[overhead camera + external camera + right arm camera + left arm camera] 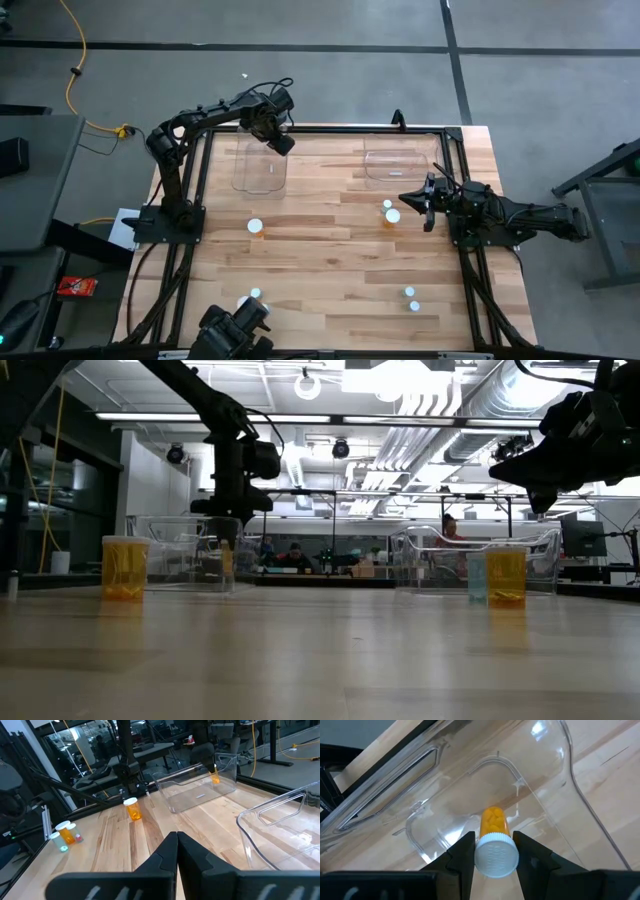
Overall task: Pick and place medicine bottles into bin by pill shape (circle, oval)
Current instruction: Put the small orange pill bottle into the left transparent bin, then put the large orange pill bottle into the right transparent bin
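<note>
Left gripper (494,851) hovering over the left clear bin (260,168) at the desk's (330,270) 11 o'clock, jaws clamping an amber medicine bottle (495,847) with white cap, orange pills showing inside. Right gripper (415,201) hanging at 2 o'clock near the right clear bin (400,162), jaws pressed together, gripping nothing. Remaining bottles standing on the desk: two (391,212) just beside the right gripper, one (256,227) at 9 o'clock, a pair (411,298) at 5 o'clock, more (250,297) at 7 o'clock.
</note>
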Controlling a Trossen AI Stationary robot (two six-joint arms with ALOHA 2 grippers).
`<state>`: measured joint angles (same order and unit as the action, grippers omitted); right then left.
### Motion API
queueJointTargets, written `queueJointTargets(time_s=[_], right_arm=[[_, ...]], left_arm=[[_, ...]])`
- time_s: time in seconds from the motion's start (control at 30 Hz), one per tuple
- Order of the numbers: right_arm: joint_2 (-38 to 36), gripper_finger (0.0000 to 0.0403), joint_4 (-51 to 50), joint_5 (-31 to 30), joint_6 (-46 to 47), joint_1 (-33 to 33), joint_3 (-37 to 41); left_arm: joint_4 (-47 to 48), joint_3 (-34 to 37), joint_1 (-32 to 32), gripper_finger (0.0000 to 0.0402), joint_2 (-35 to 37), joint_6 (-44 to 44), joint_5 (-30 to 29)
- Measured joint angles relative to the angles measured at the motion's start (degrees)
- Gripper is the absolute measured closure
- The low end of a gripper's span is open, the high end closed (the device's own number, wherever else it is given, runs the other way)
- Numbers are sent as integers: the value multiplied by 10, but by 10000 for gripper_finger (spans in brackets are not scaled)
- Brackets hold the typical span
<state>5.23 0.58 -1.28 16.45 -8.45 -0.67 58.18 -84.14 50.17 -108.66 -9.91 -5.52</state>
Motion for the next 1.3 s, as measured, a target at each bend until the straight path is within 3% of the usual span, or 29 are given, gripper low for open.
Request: queueJointTargets(time_s=[0.2, 0.53, 1.0, 1.3], right_arm=[[0, 402, 0, 0, 0, 0, 0], [0, 402, 0, 0, 0, 0, 0], [0, 402, 0, 0, 0, 0, 0], [0, 402, 0, 0, 0, 0, 0]], left_arm=[[0, 0, 0, 290, 0, 4, -1], [-1, 0, 0, 242, 0, 5, -1], [0, 0, 0, 239, 3, 30, 5], [-34, -10, -3, 240, 105, 21, 82]])
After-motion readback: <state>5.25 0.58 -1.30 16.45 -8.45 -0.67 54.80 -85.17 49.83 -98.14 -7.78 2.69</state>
